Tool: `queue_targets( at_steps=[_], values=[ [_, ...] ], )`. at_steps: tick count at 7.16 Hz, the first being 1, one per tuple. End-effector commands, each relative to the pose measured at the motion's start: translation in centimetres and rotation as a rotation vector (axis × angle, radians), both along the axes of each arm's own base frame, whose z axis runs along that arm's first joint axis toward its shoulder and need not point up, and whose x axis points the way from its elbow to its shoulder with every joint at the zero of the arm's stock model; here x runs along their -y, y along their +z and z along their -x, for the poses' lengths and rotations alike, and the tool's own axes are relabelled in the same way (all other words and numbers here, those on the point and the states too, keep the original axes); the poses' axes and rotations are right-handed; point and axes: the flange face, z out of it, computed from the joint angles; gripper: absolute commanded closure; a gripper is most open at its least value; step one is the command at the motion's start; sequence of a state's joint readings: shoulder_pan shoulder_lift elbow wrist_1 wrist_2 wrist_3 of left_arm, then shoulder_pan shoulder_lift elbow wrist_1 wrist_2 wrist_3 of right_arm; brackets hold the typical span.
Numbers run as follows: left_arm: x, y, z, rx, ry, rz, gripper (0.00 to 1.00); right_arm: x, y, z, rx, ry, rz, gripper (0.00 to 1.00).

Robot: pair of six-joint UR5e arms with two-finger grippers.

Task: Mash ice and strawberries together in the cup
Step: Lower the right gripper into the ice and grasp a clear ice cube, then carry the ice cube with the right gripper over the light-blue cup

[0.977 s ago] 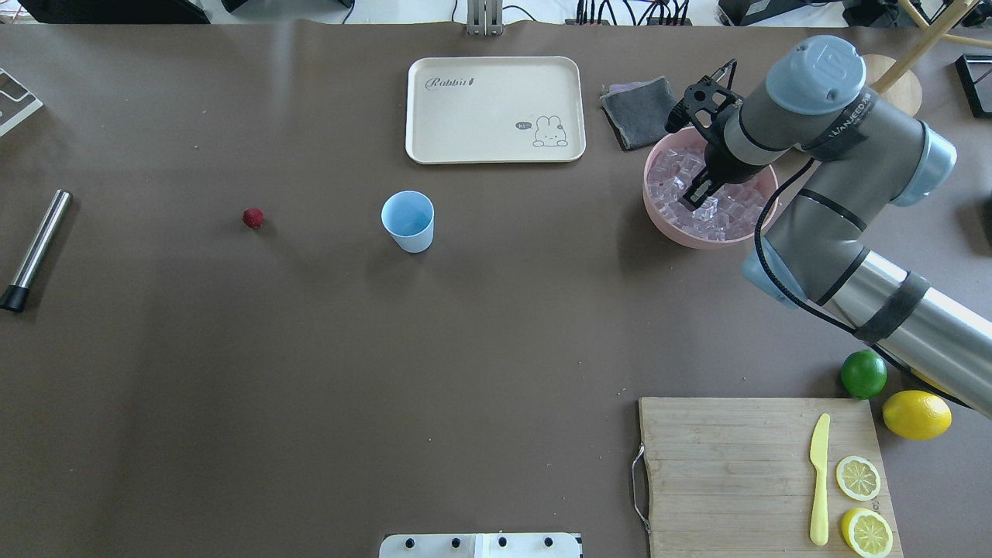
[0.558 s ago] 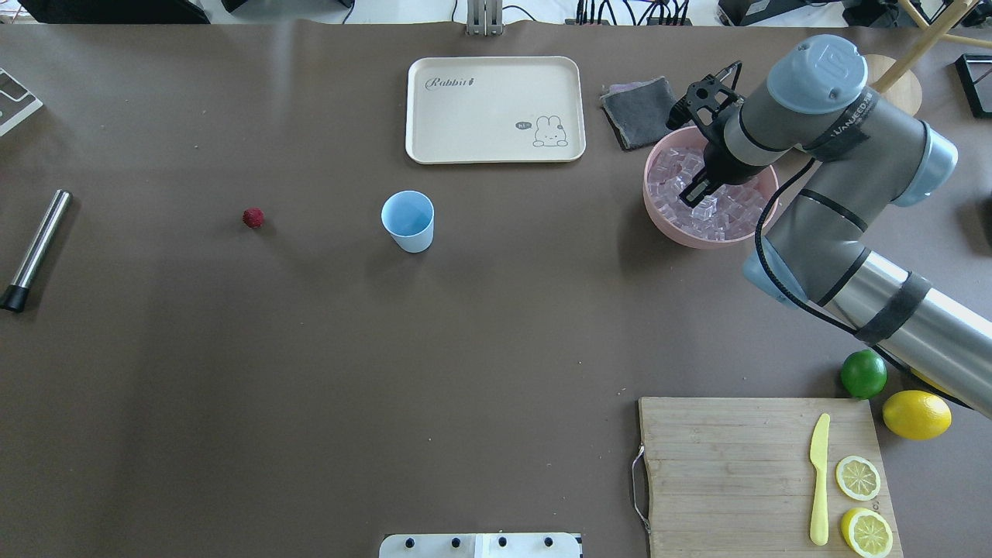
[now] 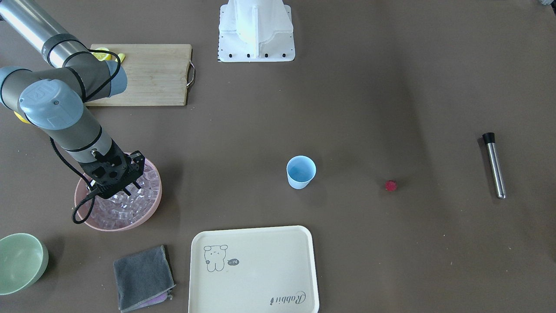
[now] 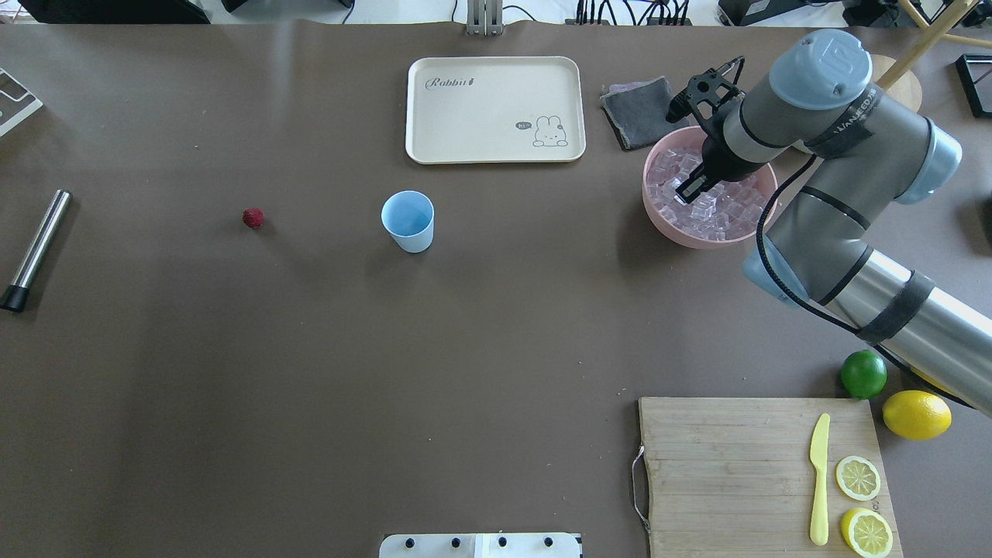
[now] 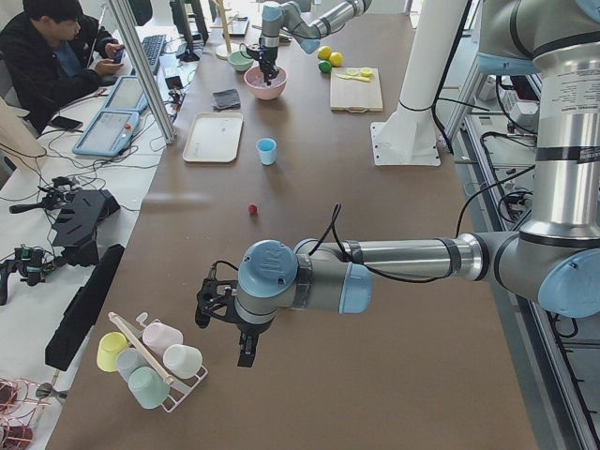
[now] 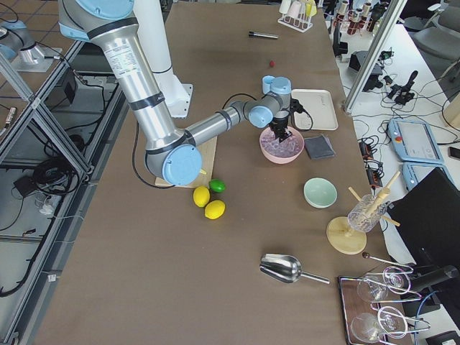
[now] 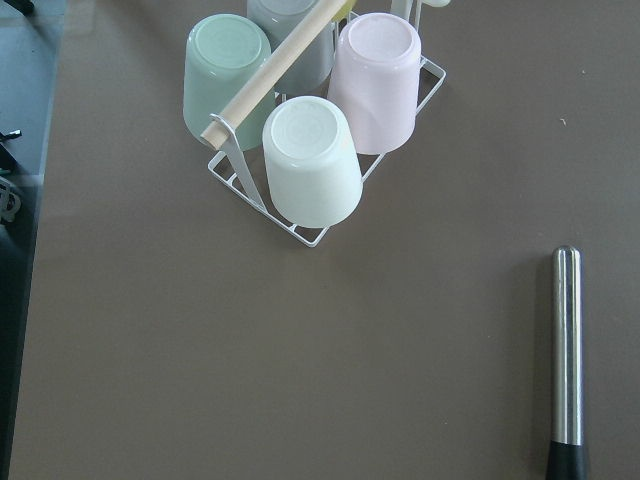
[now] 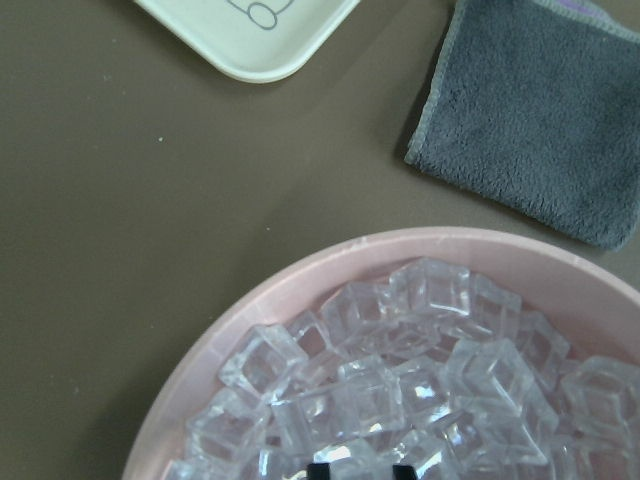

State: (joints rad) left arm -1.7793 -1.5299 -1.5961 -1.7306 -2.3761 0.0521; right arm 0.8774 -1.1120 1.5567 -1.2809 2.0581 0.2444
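While the left gripper [image 5: 246, 352] is hanging above the left end of the table [image 4: 310, 372], beside a rack [image 7: 272, 72] of upturned tumblers [image 7: 310, 165], it is showing only from the side, and I cannot tell how its jaws are standing. A metal muddler [image 4: 36, 248] is lying flat near the left edge. Right of it, the strawberry [image 4: 253, 218] is sitting alone on the table, well apart from the cup [image 4: 408, 221], which is standing upright near the middle. Beyond the cup, on the far side, a cream tray [image 4: 465, 124] is lying flat, and a grey cloth [image 4: 639, 112] is lying just right of it. The pink bowl [image 4: 657, 217] is sitting just nearer than the cloth, heaped with ice [image 4: 732, 213]. The right gripper [image 4: 690, 190] is hovering over the bowl's left half, pointing down. Its jaws are drawn in to a narrow gap around a single cube of ice, just above the heap. A green bowl [image 3: 21, 261] is sitting further right, past the pink bowl. On the near right a wooden board [image 4: 728, 473] is carrying a yellow knife [image 4: 819, 480] and two lemon slices [image 4: 858, 477], with a lime [image 4: 863, 373] and a lemon [image 4: 917, 415] lying just beyond its far right corner.
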Motion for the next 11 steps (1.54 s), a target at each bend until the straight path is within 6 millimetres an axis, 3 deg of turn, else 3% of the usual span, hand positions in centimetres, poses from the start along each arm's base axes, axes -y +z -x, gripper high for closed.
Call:
queue_targets(
  at_steps=[1,2,3,5,6,7,9,11],
  values=[
    [-0.1,0.0,0.0,0.000,0.000,-0.001,0.01,0.2,-2.6,-2.1,0.055,0.040,0.013,1.00],
    [-0.2,-0.3,0.1,0.002,-0.003,-0.007,0.01,-0.1,-4.4,-2.1,0.091,0.086,0.048,1.00],
    [-0.2,-0.3,0.3,0.002,-0.006,-0.007,0.01,-1.1,-6.5,-0.9,0.132,0.118,0.084,1.00],
    [-0.2,0.0,0.3,0.001,-0.006,0.000,0.01,-4.0,-12.1,5.4,0.193,0.162,0.141,1.00],
    [-0.2,-0.1,0.3,0.002,-0.006,-0.001,0.01,-6.2,-15.7,10.0,0.217,0.209,0.157,1.00],
    [-0.2,-0.1,0.3,0.000,-0.006,0.000,0.01,-7.1,-18.6,12.9,0.242,0.239,0.168,1.00],
    [-0.3,0.0,0.3,0.000,-0.006,0.002,0.01,-7.8,-23.4,17.9,0.272,0.315,0.190,1.00],
    [-0.4,0.4,0.2,-0.002,-0.006,0.009,0.01,-8.3,-25.9,21.1,0.282,0.357,0.200,1.00]
  ],
)
